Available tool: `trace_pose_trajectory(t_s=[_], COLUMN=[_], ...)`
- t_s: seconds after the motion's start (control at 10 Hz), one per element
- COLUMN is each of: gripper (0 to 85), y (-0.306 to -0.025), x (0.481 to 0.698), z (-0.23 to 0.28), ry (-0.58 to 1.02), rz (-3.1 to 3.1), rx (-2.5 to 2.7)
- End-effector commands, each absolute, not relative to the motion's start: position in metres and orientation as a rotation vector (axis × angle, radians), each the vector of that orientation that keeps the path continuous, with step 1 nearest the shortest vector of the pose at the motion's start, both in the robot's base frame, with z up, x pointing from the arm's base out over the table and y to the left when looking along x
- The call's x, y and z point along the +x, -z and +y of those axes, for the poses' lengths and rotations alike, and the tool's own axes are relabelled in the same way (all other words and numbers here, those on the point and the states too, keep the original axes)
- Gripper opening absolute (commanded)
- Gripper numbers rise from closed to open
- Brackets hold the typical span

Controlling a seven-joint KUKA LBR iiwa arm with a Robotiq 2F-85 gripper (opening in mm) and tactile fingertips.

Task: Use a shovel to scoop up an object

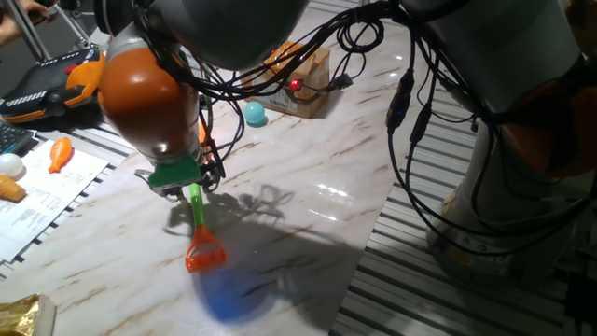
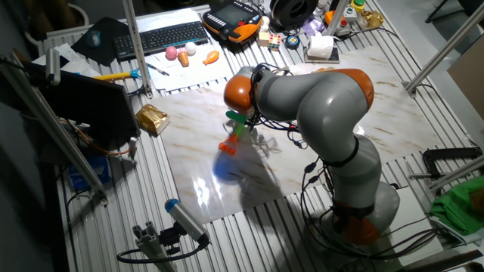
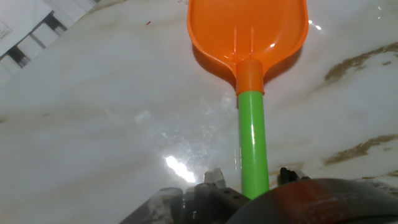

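Note:
My gripper [image 1: 193,189] is closing around the thin green shaft [image 1: 198,213] of the shovel, which lies on the marble table [image 1: 308,201]. The orange blade [image 1: 203,254] is on the table surface. In the hand view the shaft [image 3: 253,143] runs up from between my fingers to the empty blade [image 3: 249,31]. The other fixed view shows the shovel [image 2: 232,141] below the gripper [image 2: 240,123]. The D-shaped end is in plain view in front of the gripper. The teal-blue ball [image 1: 255,114] lies far behind the gripper, next to a cardboard box.
The brown cardboard box [image 1: 300,79] with a red light stands at the back. A carrot toy [image 1: 60,152] and papers [image 1: 47,191] lie at the left. A gold packet [image 2: 151,119] sits on the table's left edge. Black cables [image 1: 233,84] hang from the arm.

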State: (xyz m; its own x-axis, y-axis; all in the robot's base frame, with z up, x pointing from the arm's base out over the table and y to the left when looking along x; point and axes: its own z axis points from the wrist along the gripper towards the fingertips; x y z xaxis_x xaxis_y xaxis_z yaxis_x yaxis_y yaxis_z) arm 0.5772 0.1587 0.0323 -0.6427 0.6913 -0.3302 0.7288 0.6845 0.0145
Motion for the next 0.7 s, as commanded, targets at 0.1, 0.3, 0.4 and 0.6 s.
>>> trace_pose_trajectory(t_s=[0.1, 0.3, 0.4, 0.6], gripper=[48.0, 46.0, 45.3, 43.0], y=[-0.0316, -0.0284, -0.0271, -0.0267], x=[0.5772, 0.5781, 0.5783, 0.5782], z=[0.1577, 0.1571, 0.1567, 0.1559], ry=[0.172, 0.179, 0.179, 0.181], rz=[2.595, 2.598, 2.598, 2.598], rx=[1.113, 1.099, 1.096, 1.094])
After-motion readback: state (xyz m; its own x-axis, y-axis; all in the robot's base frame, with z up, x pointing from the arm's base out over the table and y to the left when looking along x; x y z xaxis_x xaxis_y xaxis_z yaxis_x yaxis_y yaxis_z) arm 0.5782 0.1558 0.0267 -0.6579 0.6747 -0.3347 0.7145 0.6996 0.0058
